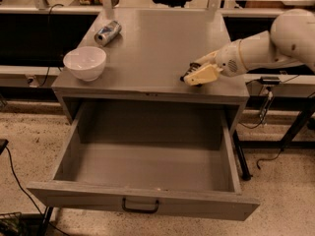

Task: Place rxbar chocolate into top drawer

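A workshop floor of speckled pale stone [24, 146] and, on it, a grey sheet-metal cabinet [157, 48] with a flat matte top. This is the scene on my remote feed. The wide, shallow grey metal top drawer [147, 168] stands pulled fully out beneath the top, its small dark handle [140, 206] centred on the front panel. Its smooth floor is bare and ready to receive the bar.

The cream-coloured two-finger gripper [190, 73], on a rounded white arm [268, 45] reaching in from the right, is rising just above the cabinet top near its right front edge. A small dark sliver shows at its tip, just off the surface. I take this to be the black-wrapped rxbar chocolate [185, 76], most of it hidden by the tool. I cannot tell from here whether the gripper is clamped on it or only set around it.

A round, glossy white bowl [84, 62] sits upright at the left front corner. A dented silver can [108, 32] lies on its side behind it. Both are well apart from the gripper and out of its path to the drawer. In my judgement the lift is the step in hand, and a thin, slippery wrapper will be hard to lift cleanly.
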Action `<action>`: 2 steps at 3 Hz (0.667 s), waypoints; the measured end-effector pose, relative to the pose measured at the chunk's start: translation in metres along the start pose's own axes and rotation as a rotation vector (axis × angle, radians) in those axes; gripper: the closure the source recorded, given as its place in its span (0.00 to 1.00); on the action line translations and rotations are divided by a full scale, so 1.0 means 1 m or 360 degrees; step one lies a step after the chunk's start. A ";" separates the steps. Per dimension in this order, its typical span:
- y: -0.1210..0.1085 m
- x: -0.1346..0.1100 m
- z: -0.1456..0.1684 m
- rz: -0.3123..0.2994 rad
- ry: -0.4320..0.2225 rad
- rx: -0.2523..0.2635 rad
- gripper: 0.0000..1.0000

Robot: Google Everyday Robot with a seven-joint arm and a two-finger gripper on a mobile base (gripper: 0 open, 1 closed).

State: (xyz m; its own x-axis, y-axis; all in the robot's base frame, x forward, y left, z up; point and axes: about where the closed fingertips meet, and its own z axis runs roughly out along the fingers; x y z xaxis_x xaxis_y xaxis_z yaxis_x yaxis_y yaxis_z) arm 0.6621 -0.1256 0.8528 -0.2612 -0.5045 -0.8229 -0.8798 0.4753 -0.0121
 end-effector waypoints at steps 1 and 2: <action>0.031 -0.047 -0.032 -0.0070 -0.0196 -0.0083 1.00; 0.054 -0.077 -0.058 -0.0138 -0.0310 -0.0129 1.00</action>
State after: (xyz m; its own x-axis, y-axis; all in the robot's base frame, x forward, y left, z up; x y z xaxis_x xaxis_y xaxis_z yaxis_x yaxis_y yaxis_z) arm 0.6115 -0.1028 0.9480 -0.1083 -0.3887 -0.9150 -0.9266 0.3729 -0.0487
